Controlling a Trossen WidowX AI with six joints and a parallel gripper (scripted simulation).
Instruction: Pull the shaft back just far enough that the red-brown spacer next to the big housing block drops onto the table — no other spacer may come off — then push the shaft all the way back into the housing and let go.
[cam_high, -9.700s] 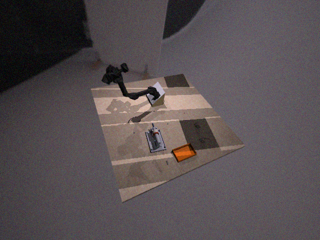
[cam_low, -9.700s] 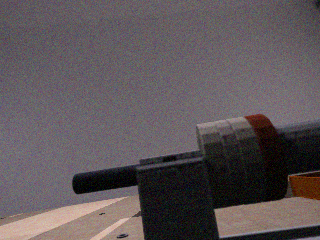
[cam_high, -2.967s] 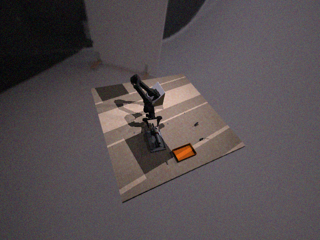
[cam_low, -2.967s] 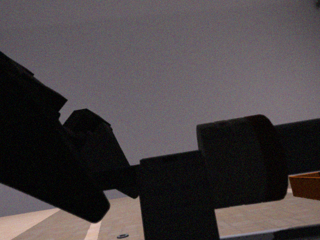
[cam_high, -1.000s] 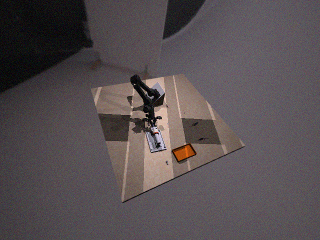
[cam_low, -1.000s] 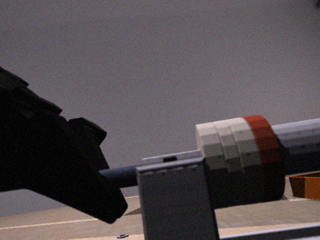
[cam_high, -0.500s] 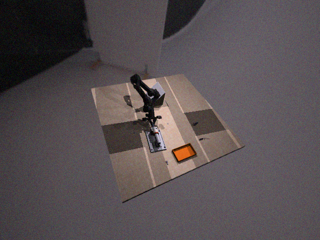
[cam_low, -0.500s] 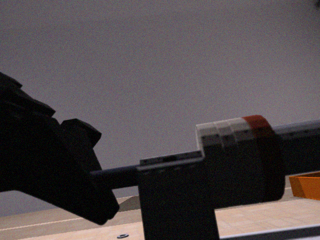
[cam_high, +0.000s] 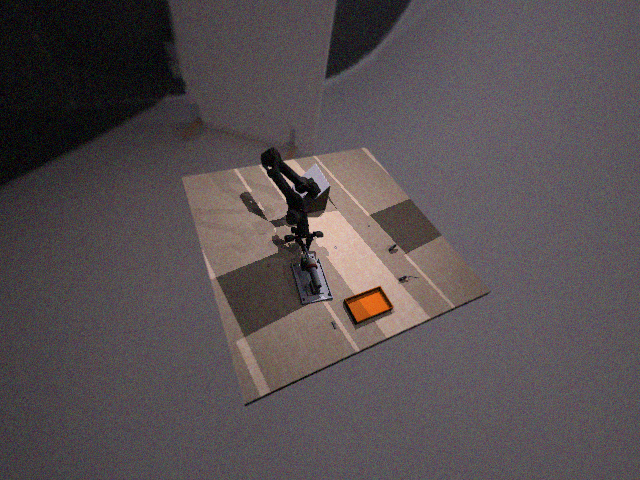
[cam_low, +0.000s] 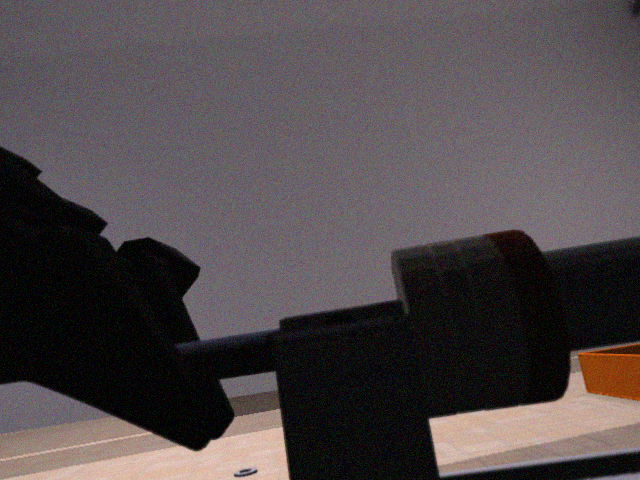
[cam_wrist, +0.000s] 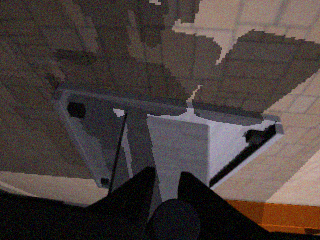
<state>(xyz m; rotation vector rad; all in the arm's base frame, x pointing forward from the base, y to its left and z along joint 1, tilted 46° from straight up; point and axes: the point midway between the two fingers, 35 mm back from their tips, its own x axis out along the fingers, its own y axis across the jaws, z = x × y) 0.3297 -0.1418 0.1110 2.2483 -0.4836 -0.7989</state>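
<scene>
Red-brown spacer (cam_high: 312, 266) (cam_low: 535, 320) is sitting at the row's end, against the housing (cam_high: 315, 281) (cam_low: 594, 294). End effector (cam_high: 306, 249) (cam_low: 199, 361) (cam_wrist: 166, 178) is gripping the shaft (cam_low: 237, 351) (cam_wrist: 175, 220). Orange tray (cam_high: 368, 305) (cam_low: 612, 374) (cam_wrist: 280, 215) is resting on the bench (cam_high: 289, 356) (cam_low: 496, 434) (cam_wrist: 270, 65), near the baseplate (cam_high: 324, 294) (cam_low: 537, 465) (cam_wrist: 165, 104).

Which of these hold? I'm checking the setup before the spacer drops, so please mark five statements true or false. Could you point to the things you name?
1. The black parallel-jaw gripper (cam_high: 306, 246) (cam_wrist: 166, 178) is shut on the dark metal shaft (cam_low: 242, 351) (cam_wrist: 175, 220). True.
2. The red-brown ring-shaped spacer (cam_low: 537, 320) has dropped onto the table. False: it is up in line with the grey spacers (cam_low: 460, 320).
3. The shallow orange tray (cam_high: 368, 305) (cam_low: 612, 374) (cam_wrist: 280, 215) holds a spacer. False: no spacer lies in it.
4. The grey rectangular base plate (cam_high: 324, 289) (cam_wrist: 240, 117) lies beside the tray. True.
5. The tray is upside down. False: its open side faces up.
</scene>
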